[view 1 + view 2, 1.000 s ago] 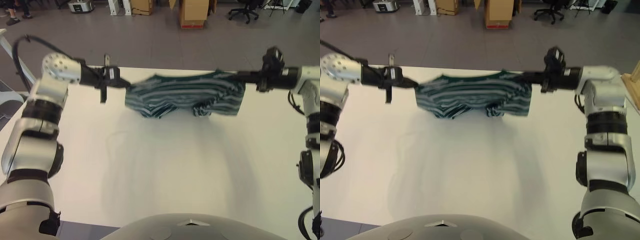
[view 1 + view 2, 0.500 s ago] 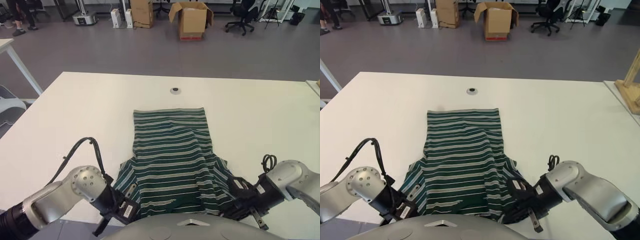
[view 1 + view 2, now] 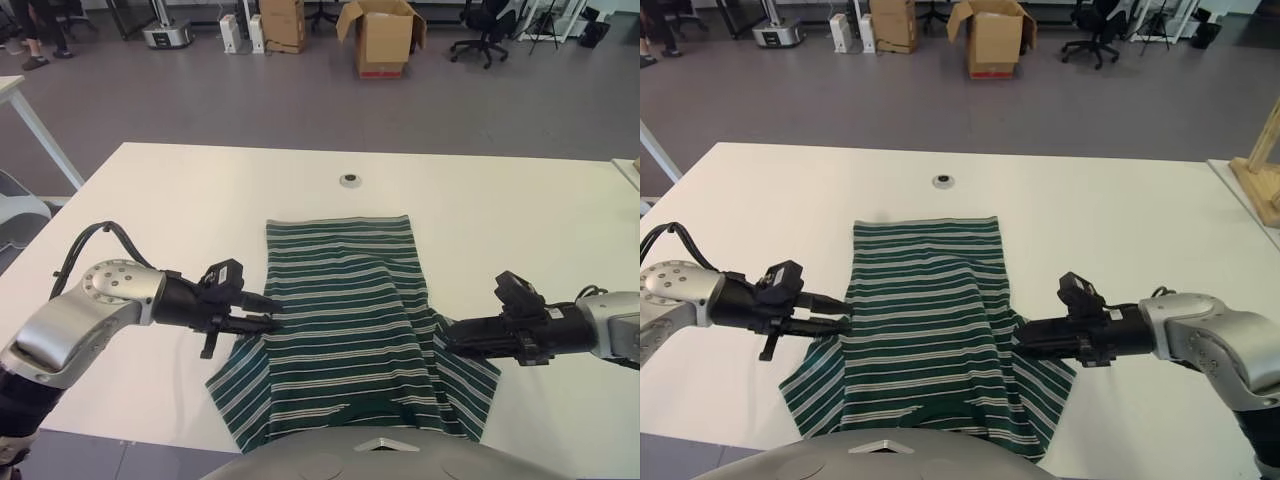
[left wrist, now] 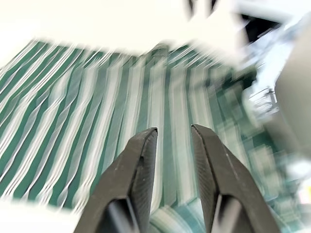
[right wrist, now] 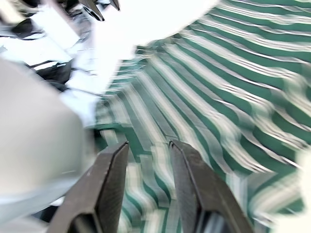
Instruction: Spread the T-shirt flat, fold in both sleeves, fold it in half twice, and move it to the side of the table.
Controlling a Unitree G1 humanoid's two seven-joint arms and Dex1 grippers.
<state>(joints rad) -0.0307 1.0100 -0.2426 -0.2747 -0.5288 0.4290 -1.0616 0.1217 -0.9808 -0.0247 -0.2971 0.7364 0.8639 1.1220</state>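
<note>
Nearest us, the T-shirt (image 3: pixel 345 320) lies on the table (image 3: pixel 150 200), its sleeves (image 3: pixel 235 385) splayed by the near edge and its body running away from us, with a few folds across the middle. Our left gripper (image 3: pixel 270 321) sits low at the T-shirt's left edge, its fingers (image 4: pixel 141 165) slightly parted with nothing between them. Our right gripper (image 3: pixel 447 337) meets the right edge by the sleeve, its fingers (image 5: pixel 112 179) likewise apart and empty. Beyond the T-shirt we see a small round grommet (image 3: pixel 349 180), then a cardboard box (image 3: pixel 380 35) on the floor.
</note>
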